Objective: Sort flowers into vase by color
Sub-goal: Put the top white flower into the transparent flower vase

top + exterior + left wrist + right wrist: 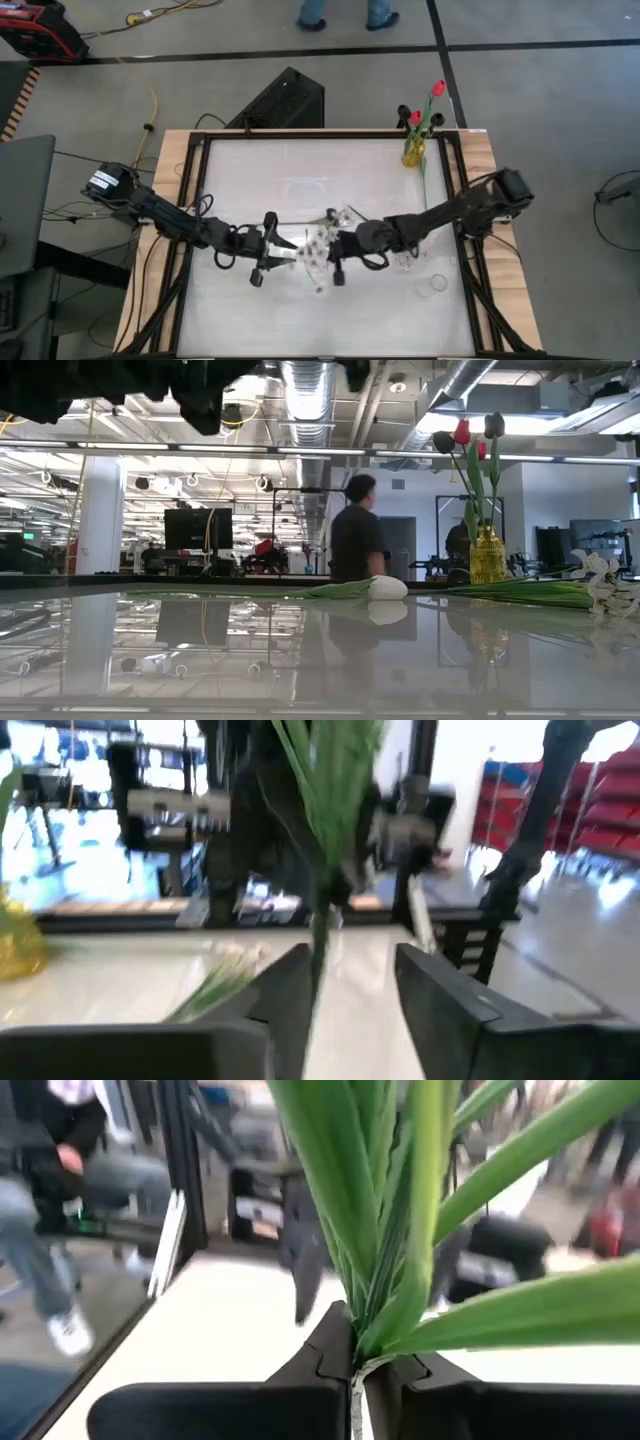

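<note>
Both dark arms reach in high over the near-middle of the white glossy table (300, 170), wrists almost meeting. The right gripper (357, 1370) has its fingers clamped tight on a green-stemmed, long-leaved flower (400, 1230); the left gripper (345, 990) sits with fingers parted, a thin stem (318, 935) in the gap. White blossom sprigs (322, 240) lie between them. Farther back, a yellow glass vase (415, 150) holds red and dark tulips (437, 90) at the far right corner.
</note>
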### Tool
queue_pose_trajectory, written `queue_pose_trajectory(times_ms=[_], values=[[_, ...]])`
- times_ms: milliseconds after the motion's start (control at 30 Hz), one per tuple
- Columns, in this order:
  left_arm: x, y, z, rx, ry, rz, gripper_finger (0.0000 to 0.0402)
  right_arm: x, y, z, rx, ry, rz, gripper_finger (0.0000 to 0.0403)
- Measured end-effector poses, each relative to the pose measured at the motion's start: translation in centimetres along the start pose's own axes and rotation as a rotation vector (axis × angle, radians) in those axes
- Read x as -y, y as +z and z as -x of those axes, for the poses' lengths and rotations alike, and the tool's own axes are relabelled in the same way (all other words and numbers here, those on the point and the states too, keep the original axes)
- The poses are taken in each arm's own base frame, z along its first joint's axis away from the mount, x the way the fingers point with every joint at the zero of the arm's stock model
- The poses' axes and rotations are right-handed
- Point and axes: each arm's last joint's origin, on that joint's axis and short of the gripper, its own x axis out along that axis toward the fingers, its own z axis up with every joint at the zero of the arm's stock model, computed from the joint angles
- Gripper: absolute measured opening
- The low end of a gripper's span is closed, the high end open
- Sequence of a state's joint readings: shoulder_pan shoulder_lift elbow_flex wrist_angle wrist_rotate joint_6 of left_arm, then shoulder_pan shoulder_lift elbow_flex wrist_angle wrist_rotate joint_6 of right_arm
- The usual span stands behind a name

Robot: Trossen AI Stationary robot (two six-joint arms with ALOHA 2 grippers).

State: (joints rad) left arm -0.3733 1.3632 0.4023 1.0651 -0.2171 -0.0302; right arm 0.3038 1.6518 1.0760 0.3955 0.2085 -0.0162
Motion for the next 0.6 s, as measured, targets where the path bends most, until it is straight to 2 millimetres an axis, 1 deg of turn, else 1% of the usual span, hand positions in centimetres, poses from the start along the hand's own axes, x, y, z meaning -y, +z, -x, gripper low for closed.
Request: queue_pose_trajectory(times_ms=[67, 167, 300, 367, 467, 600], values=[[-0.1, -0.5, 0.0, -0.053, 0.028, -0.013, 0.0159, 0.0, 0.4, 1.7, -0.111, 0.008, -0.052, 0.0037], [-0.3, -1.4, 0.1, -0.136, 0.080, -0.020, 0.0181, -0.4, 1.0, 4.9, -0.272, 0.018, -0.137, 0.0034], [-0.5, -1.9, 0.2, -0.189, 0.130, -0.036, 0.0189, -1.3, 2.1, 9.8, -0.411, 0.038, -0.252, 0.0033], [-0.5, -1.9, 0.2, -0.188, 0.148, -0.043, 0.0189, -2.0, 2.8, 12.1, -0.428, 0.071, -0.294, 0.0037], [-0.6, -1.9, 0.2, -0.187, 0.160, -0.066, 0.0189, -3.1, 4.2, 15.3, -0.398, 0.151, -0.337, 0.0039], [-0.7, -1.9, 0.2, -0.187, 0.167, -0.068, 0.0190, -4.1, 5.2, 18.8, -0.371, 0.234, -0.342, 0.0038]])
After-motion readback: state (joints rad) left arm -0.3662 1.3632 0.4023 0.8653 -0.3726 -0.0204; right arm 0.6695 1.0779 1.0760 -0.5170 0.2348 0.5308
